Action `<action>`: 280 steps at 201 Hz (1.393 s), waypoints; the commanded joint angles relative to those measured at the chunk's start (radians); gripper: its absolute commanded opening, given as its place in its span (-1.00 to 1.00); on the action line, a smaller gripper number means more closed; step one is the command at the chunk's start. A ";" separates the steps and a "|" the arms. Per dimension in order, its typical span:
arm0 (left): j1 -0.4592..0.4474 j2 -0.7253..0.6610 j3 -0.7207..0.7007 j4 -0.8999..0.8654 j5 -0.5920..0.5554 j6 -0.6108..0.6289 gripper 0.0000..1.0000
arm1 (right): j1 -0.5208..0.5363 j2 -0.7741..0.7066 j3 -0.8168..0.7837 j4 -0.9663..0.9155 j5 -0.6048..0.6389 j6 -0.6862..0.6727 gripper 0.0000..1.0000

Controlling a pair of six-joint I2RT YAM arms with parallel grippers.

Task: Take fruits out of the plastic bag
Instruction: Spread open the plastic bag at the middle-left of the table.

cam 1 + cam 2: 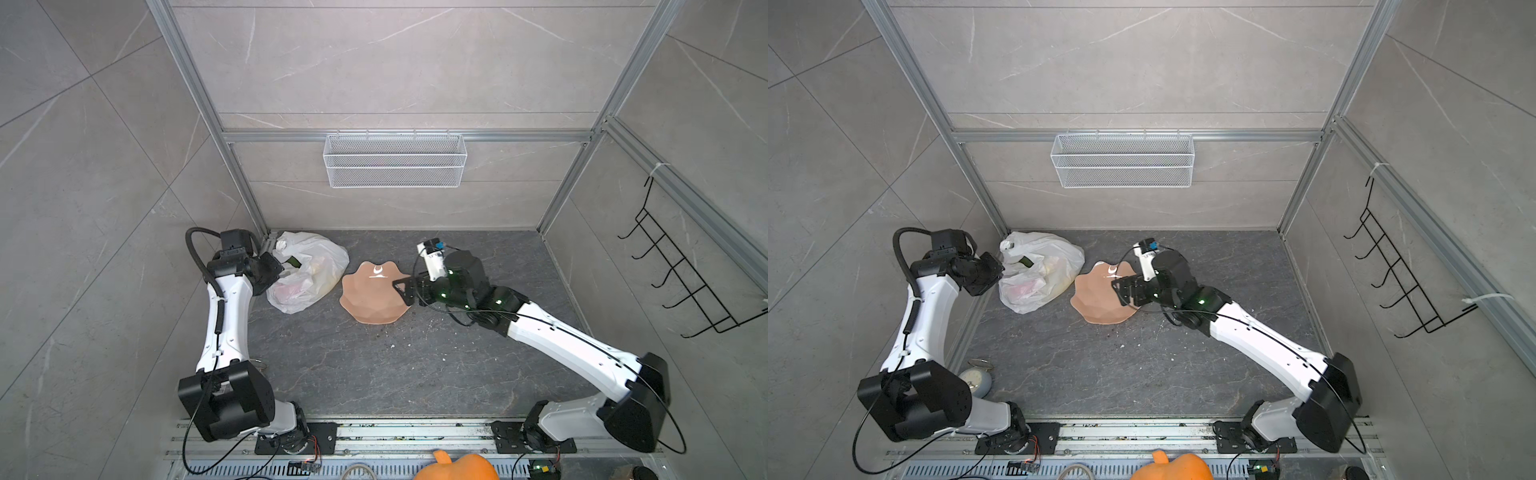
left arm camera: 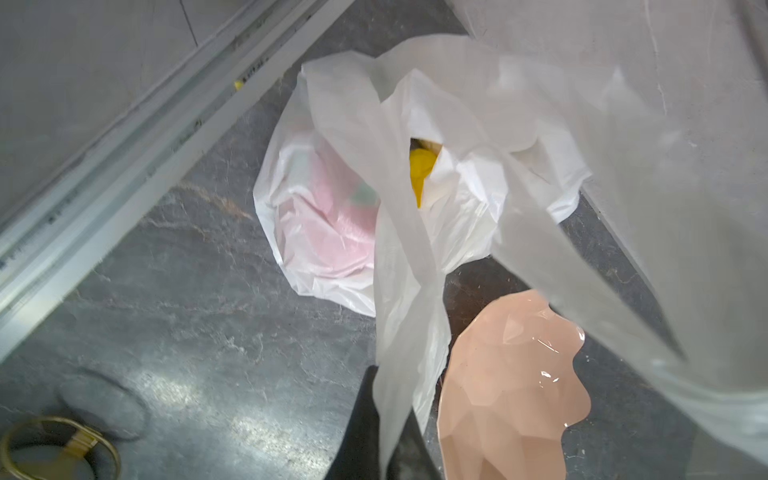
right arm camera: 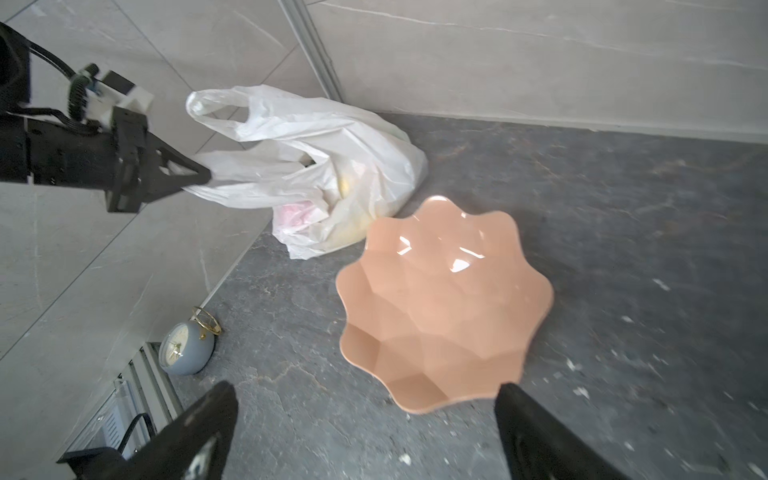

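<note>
Left end effector [image 3: 203, 176] is clamped tight on one loop handle of the plastic bag [image 1: 320, 266], in the back left corner of the surface [image 1: 415, 365], holding that handle stretched away from the heap. The bag sits just beside the peach bowl [image 1: 372, 297], with the fruits [image 3: 303, 214] all inside. A yellow one [image 2: 420, 168] peeks through the mouth and a pink one [image 2: 328, 220] shows through the film. So this looks like the opening step, with nothing out yet. Right end effector [image 3: 365, 392] hovers over the bowl's rim, jaws spread wide, holding nothing. Next call, I'd say: hold the handle taut and send the right one into the gap for the yellow piece.
</note>
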 commanded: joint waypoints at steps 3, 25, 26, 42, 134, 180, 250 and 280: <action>-0.030 -0.183 -0.089 0.058 0.113 -0.050 -1.00 | 0.074 0.133 0.152 0.007 0.018 -0.049 0.95; -0.086 -0.306 -0.146 0.058 0.139 -0.082 -1.00 | 0.134 0.274 0.291 -0.006 0.015 -0.069 0.94; -0.090 -0.310 -0.147 0.057 0.140 -0.085 -1.00 | 0.138 0.279 0.296 -0.007 0.014 -0.070 0.94; -0.140 -0.389 -0.168 0.034 0.149 -0.104 -1.00 | 0.174 0.368 0.398 -0.025 0.015 -0.088 0.94; -0.206 -0.626 -0.364 -0.012 0.211 -0.170 -1.00 | 0.202 0.802 0.916 -0.330 0.142 0.095 0.73; -0.207 -0.659 -0.392 -0.026 0.232 -0.170 -1.00 | 0.188 1.089 1.442 -0.601 0.097 0.108 0.39; -0.207 -0.665 -0.392 -0.018 0.248 -0.158 -1.00 | 0.178 1.153 1.518 -0.633 0.117 0.133 -0.66; -0.207 -0.657 -0.391 -0.038 0.213 -0.143 -1.00 | 0.179 1.115 1.533 -0.683 0.169 0.098 -1.00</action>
